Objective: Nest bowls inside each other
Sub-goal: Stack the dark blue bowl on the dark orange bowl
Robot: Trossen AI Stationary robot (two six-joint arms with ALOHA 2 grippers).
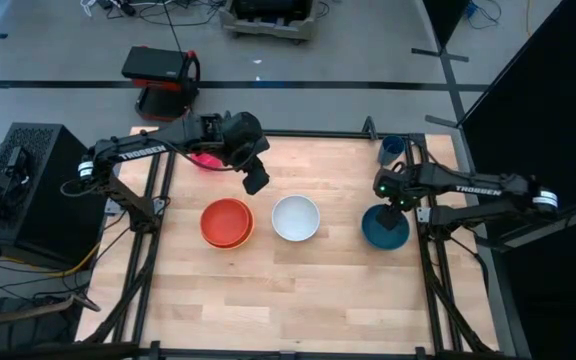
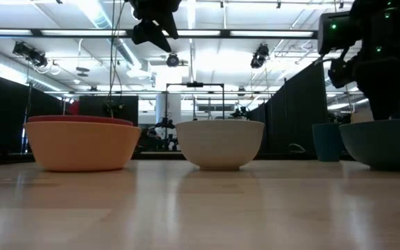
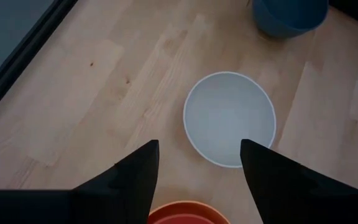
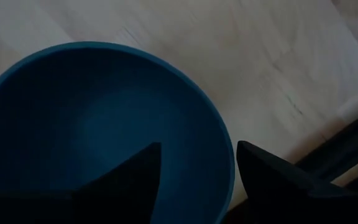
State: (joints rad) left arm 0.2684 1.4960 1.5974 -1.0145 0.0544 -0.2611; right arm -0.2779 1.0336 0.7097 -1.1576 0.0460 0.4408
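Observation:
A red bowl (image 1: 226, 217) sits nested in an orange bowl (image 2: 82, 147) at the table's left middle. To its right a white bowl (image 1: 296, 217) rests on its base, and further right a teal bowl (image 1: 384, 228). A pink bowl (image 1: 204, 159) lies at the far left, partly hidden under my left arm. My left gripper (image 1: 256, 180) hangs open, high above the table, looking down on the white bowl (image 3: 230, 118). My right gripper (image 1: 394, 204) is open above the teal bowl's rim (image 4: 227, 168), one finger over the hollow and one outside it.
A small dark blue cup (image 1: 393, 148) stands at the far right corner, behind the teal bowl. Bare wood lies along the table's near half. Black frame bars (image 1: 158, 200) run along the left and right edges.

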